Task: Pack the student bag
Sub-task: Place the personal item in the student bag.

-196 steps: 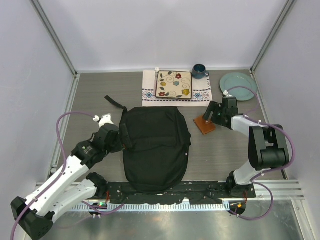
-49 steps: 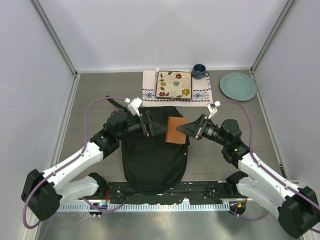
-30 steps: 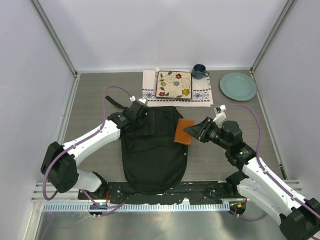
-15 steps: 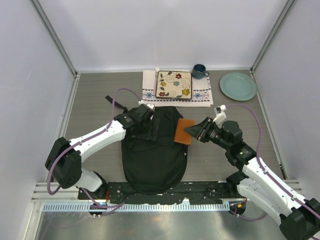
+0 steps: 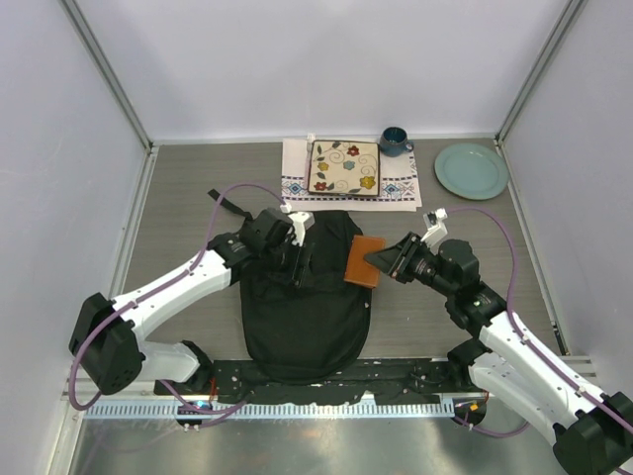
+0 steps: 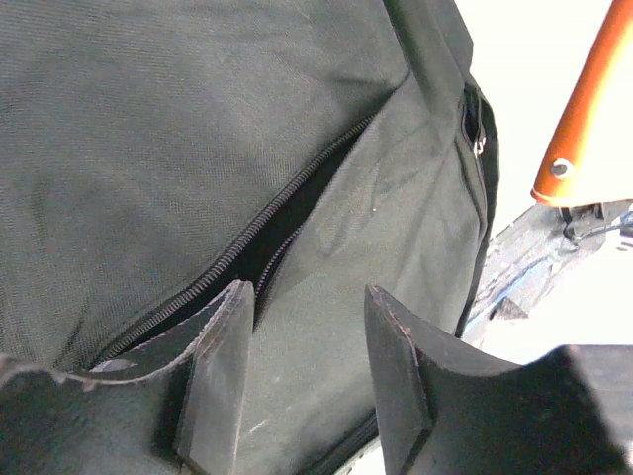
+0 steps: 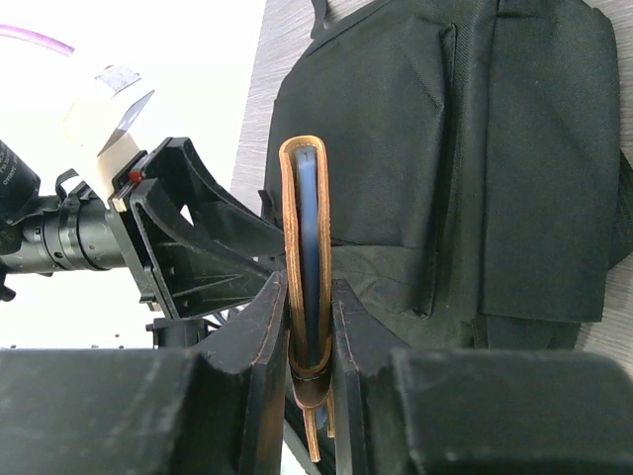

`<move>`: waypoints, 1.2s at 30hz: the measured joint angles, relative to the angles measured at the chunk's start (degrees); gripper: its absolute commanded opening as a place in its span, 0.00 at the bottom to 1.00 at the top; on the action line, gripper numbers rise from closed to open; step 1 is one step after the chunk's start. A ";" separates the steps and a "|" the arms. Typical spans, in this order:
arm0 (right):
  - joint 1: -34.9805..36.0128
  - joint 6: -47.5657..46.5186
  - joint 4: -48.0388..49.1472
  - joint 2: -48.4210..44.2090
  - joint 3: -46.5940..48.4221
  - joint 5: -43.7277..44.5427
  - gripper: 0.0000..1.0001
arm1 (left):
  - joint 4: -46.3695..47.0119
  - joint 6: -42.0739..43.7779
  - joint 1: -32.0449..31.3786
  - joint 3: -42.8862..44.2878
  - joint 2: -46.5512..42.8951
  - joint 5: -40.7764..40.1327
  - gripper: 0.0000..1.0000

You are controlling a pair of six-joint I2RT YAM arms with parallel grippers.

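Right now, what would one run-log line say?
left gripper: open over student bag, at zipper opening | right gripper: shut on brown notebook, at bag's edge | notebook not yet inside

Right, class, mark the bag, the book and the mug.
bag (image 5: 302,317), top view, lower front panel.
book (image 5: 359,262), top view, bare part of cover.
mug (image 5: 394,141), top view, its body.
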 measured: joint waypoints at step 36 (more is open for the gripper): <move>0.00 0.20 -0.11 -0.61 -0.76 0.11 0.00 | -10.12 30.64 5.51 16.57 13.33 -15.58 0.74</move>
